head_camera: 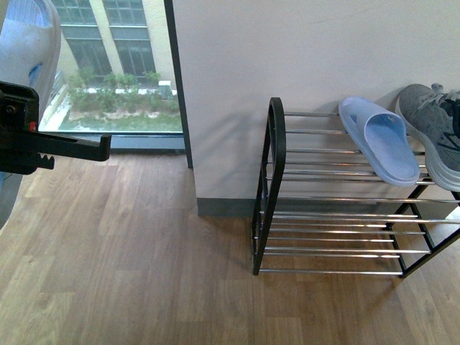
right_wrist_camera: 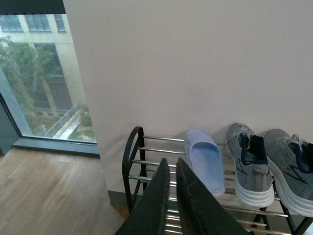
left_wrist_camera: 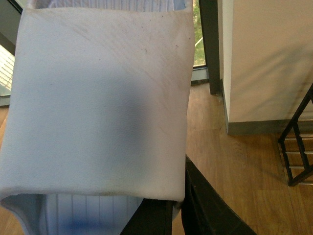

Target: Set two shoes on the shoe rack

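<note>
My left gripper was clamped on a pale blue slide, held high, well left of the shoe rack. My right gripper was nearly closed, holding nothing, and pointed at the rack. The matching slide lay on the top tier, with the grey sneakers just beside it. Best move, I judged: carry the slide right, clear the rounded frame corner, and lower it sole-flat across the bars in the free stretch left of its mate. Open only once it rests.
</note>
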Controlling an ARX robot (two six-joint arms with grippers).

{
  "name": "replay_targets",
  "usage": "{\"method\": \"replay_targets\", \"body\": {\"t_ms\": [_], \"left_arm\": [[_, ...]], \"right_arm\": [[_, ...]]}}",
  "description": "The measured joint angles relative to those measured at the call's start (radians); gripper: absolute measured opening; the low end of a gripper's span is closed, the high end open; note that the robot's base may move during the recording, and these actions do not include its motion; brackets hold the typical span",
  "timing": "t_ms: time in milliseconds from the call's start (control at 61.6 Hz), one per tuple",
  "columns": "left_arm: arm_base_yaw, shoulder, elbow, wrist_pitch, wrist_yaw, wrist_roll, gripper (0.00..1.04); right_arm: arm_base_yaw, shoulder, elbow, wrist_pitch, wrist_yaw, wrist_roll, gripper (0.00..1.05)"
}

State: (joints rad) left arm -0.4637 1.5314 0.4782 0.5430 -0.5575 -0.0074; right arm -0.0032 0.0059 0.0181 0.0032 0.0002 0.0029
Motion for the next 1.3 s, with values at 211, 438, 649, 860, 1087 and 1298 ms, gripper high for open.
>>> {"method": "replay_targets", "body": {"t_ms": [211,438,649,860,1087,1298], "left_arm": [[0.000,0.000,0.000,0.000,0.000,0.000,0.02],[0.006,-0.001,0.000,0.000,-0.010,0.000,0.02],[0.006,-0.001,0.000,0.000,-0.004,0.000,0.02],[-0.010,-0.001,0.000,0.000,0.009,0.002,0.02],[-0.002,0.000,0.000,0.000,-0.002,0.003,0.02],[0.008,0.048,0.010,0.135,0.007,-0.078,0.02]], "right_arm": [[0.000,0.000,0.000,0.000,0.000,0.000,0.53],[0.000,0.000,0.000,0.000,-0.003,0.000,0.89],[0.001,-0.001,0.000,-0.001,-0.004,0.000,0.95],[0.003,-0.001,0.000,-0.003,0.006,0.001,0.95],[0.003,-0.002,0.000,-0.003,0.003,0.000,0.95],[0.003,-0.001,0.000,-0.003,0.003,0.000,0.95]]}}
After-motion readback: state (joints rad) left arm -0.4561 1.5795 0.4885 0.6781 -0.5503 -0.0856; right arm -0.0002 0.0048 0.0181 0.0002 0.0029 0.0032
